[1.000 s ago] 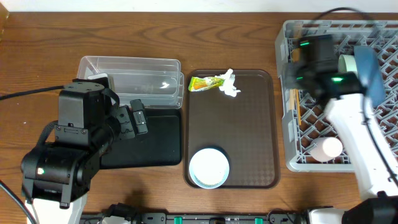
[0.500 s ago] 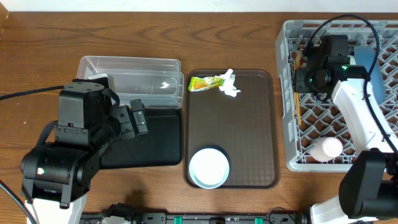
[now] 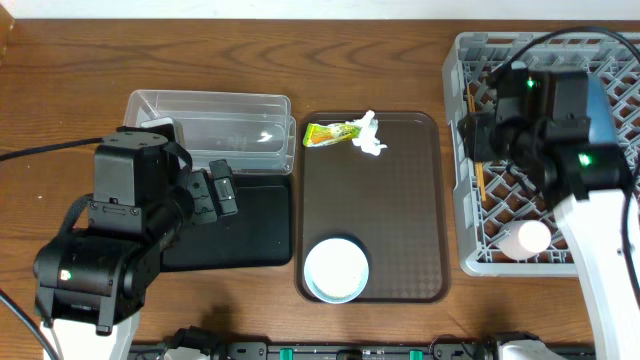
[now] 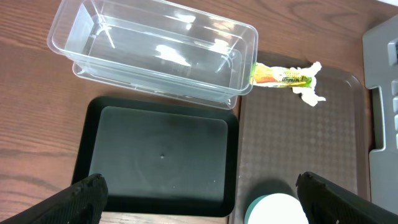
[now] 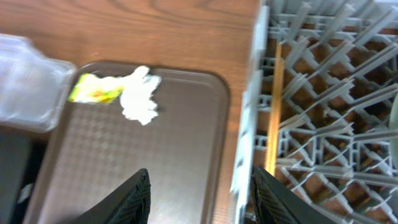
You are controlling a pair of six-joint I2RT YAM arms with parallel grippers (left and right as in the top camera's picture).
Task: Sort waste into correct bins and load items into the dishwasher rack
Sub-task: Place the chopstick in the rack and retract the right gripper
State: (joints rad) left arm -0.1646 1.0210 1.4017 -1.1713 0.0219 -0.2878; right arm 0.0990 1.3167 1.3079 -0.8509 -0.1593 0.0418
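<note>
The wooden tabletop [image 3: 60, 80] carries everything. The brown serving tray [image 3: 400, 220] lies in its middle.

Just to the right of the brown tray stands the grey dishwasher rack [image 3: 462, 230], which is the biggest thing. To the left of the brown tray, at the far side, is the clear plastic tub [image 3: 210, 120], and it looks empty. The shallow black tray [image 3: 250, 230] lies also to the left of the brown tray, at the near side and just against the tub.

The left fingers [image 4: 81, 199] hang above the black tray. They are spread wide apart and have hold of nothing. The right fingers [image 5: 130, 199] are above the left part of the rack, just inside its wall. They are also well parted, with nothing between them.

The blue bowl [image 3: 602, 105] stands on its edge in the rack, far to the right of the brown tray and partly hidden by the right arm. The white bowl [image 3: 336, 268] sits on the brown tray, at its near edge. The small pink cup [image 3: 527, 238] lies in the near part of the rack. The wooden chopsticks [image 5: 272, 112] lie in the rack, along the wall next to the brown tray.

The yellow-green wrapper [image 4: 280, 74] rests at the far left corner of the brown tray. The crumpled white tissue [image 4: 309, 93] touches its right end.
</note>
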